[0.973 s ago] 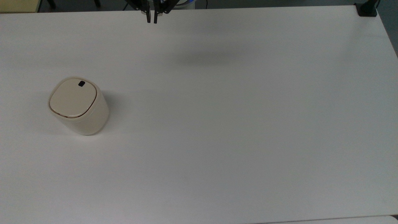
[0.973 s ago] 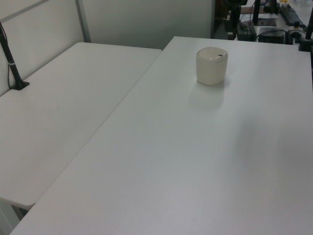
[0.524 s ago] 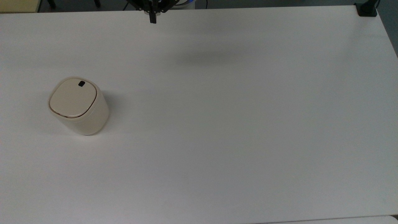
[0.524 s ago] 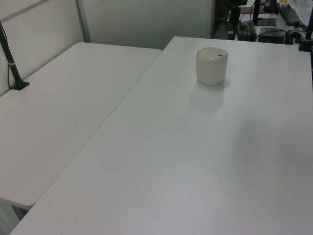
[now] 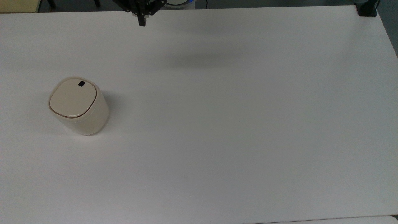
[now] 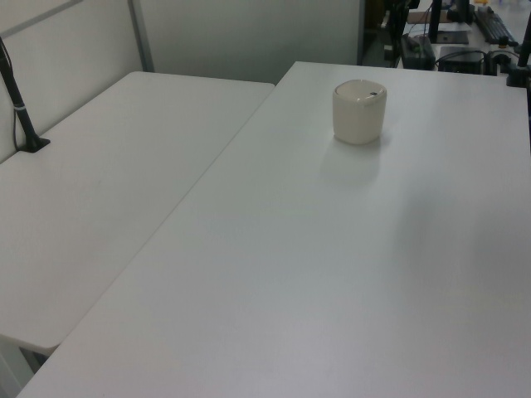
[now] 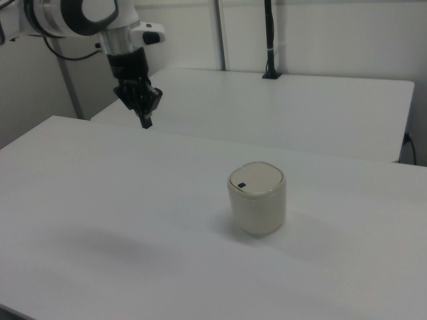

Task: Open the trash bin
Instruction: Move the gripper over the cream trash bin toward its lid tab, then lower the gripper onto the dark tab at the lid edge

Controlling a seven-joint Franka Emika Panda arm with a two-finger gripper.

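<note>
Gripper (image 5: 142,23) at the top edge of the top view, left of centre; the two black fingers (image 7: 145,121) pressed together into a single dark tip, holding nothing, touching nothing. In the right view the gripper (image 7: 145,123) hangs in the upper left of the frame, pointing down, well above the white table (image 7: 100,220), with the white arm (image 7: 80,17) running off the left edge. A soft shadow lies on the table (image 5: 217,140) in the upper middle of the top view. The trash bin (image 5: 78,105) stands upright on the table at the left of the top view, well apart from the gripper; cream-beige, rounded-square. Its lid (image 5: 72,98) lies flat and closed, a thin dark seam round its edge, a small black button (image 5: 81,83) near the lid's upper edge. Contents cannot be told with the lid down. In the right view the trash bin (image 7: 257,198) sits right of centre, button (image 7: 241,185) toward the frame's left. In the left view the trash bin (image 6: 359,111) stands in the upper right, on the table (image 6: 315,274). A second white table (image 6: 108,182) adjoins at the left view's left.
</note>
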